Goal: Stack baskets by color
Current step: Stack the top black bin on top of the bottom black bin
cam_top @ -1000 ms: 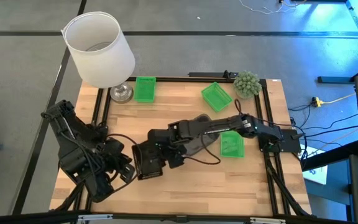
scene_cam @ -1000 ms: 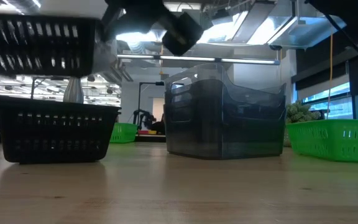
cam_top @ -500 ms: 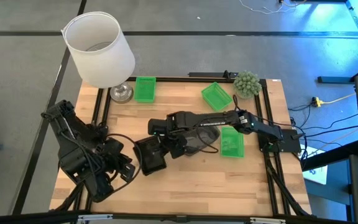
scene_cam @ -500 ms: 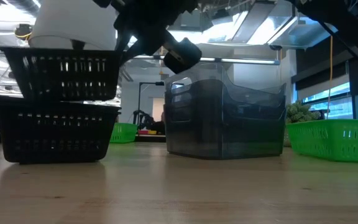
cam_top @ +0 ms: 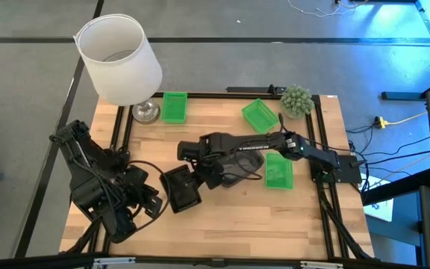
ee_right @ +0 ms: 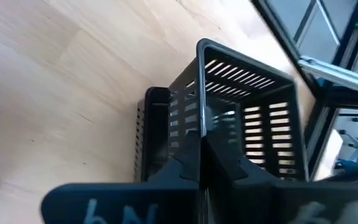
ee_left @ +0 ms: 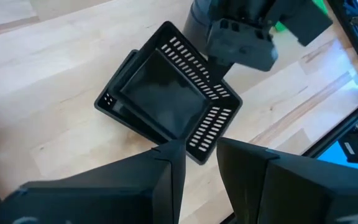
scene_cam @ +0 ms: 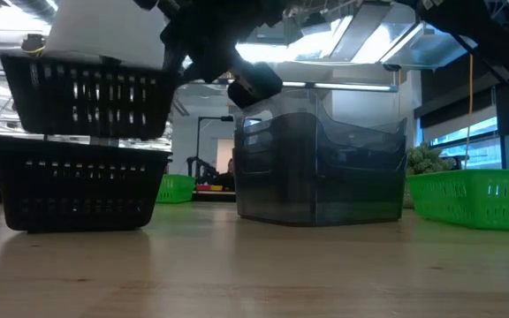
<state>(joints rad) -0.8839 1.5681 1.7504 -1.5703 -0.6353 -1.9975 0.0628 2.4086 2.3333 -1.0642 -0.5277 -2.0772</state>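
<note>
Pale wooden planks of the framed table (cam_top: 222, 217) carried the scene, with a white lampshade (cam_top: 118, 58) and a round green plant ball (cam_top: 296, 99) at the far edge. Reaching across from the right side, the right gripper (cam_top: 191, 170) was clamped on the rim of a small black perforated plastic basket (scene_cam: 87, 93), holding it tilted just above a second black basket (scene_cam: 79, 187) that stood on the wood; whether the two touched could not be told. Just beside them stood the smoky translucent grey baskets (scene_cam: 321, 159), nested upright. Three bright green perforated baskets lay apart: one near the lamp base (cam_top: 174, 107), one by the plant ball (cam_top: 260, 116), one beside the right arm (cam_top: 278, 173). At the near left corner waited the left gripper (ee_left: 197, 162), fingers slightly apart, empty.
</note>
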